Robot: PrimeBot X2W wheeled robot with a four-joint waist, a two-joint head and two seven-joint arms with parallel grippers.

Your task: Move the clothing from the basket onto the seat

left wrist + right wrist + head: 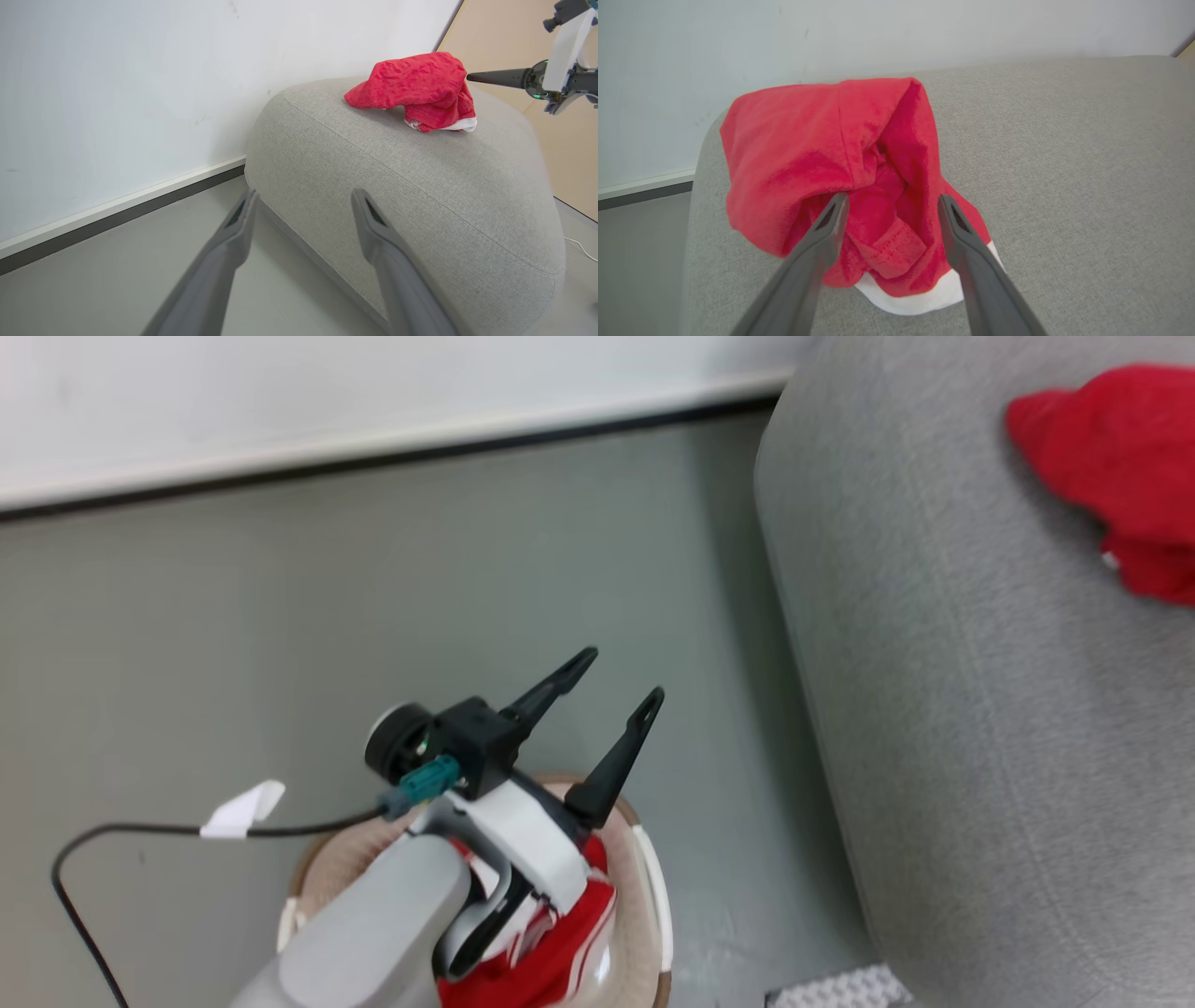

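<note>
Several things are in front of you, I take it. What is the biggest?

The seat (980, 728): a large light grey sofa in coarse woven fabric, with rounded corners and a seam running round its edge. It stands on a smooth grey-green floor (485, 579) by a plain white wall (280, 392). On its top lies one piece of the clothing (1120, 467), a crumpled bright red garment of soft, fuzzy cloth with a white hem. Low in my head view, near the sofa, is the basket (347, 868), round, cream-pink plastic with a brown rim. A second red garment (560, 943), marked with white double stripes, is bunched inside it.

And your two grippers?

My left gripper (618, 677) hangs above the basket, its two long dark fingers spread wide with nothing between them. My right gripper (892, 199) is over the sofa, fingers parted too. Through its wrist camera they frame the folds of the garment lying there, but I cannot tell whether the tips touch the cloth. Smallest of all, a thin black cable (84, 859) carrying a white paper tag (245, 807) runs to a teal plug (425, 782) on my left wrist.
</note>
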